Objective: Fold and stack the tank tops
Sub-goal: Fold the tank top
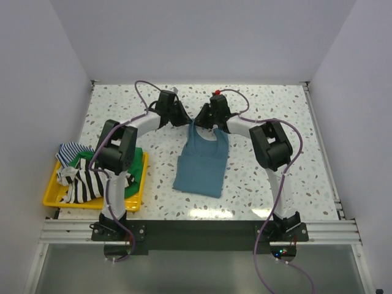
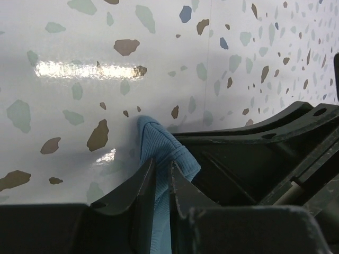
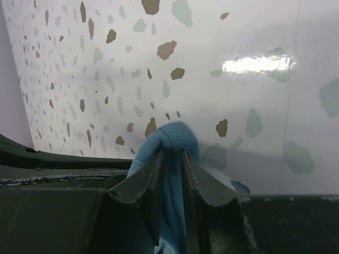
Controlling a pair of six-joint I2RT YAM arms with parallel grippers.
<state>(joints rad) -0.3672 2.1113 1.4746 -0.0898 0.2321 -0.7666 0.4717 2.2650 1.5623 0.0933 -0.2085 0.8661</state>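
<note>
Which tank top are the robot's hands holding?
The plain teal-blue tank top: the left gripper and right gripper each pinch it. The black-and-white striped one and green one sit in the yellow tray.

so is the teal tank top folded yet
Not folded: the teal tank top lies spread lengthwise on the table, one strap pinched by the left pincer and right pincer.

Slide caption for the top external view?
Left gripper and right gripper pinch the teal tank top by its far end; other tops sit in yellow tray.
</note>
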